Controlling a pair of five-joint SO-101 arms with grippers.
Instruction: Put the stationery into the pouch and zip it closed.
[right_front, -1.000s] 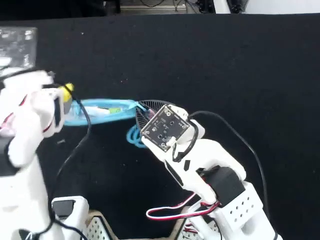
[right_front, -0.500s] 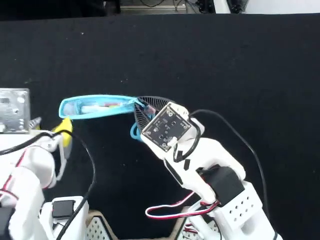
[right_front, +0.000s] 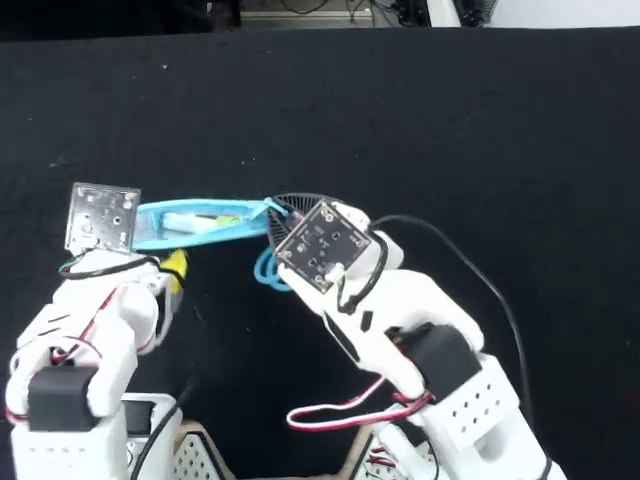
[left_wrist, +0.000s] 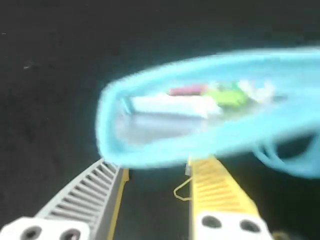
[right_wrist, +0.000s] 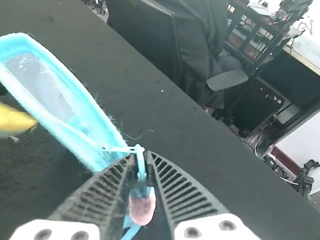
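Roughly mid-table toward the left, the blue pouch (right_front: 232, 236) is held lengthwise above the black table (right_front: 450, 130), its mouth gaping toward the left wrist camera, with the stationery (left_wrist: 190, 99) sitting inside as white, green and pink pieces. At the pouch's right end the right gripper (right_wrist: 141, 157) is pinching the zipper pull (right_wrist: 139, 159) between pressed-together black ribbed fingers (right_wrist: 175, 192), and a blue cord loop (right_front: 265, 272) is hanging just beside it. Opposite, the left gripper (left_wrist: 154, 171) is sitting at the pouch's left end with its grey and yellow jaws spread apart; contact with the rim cannot be told.
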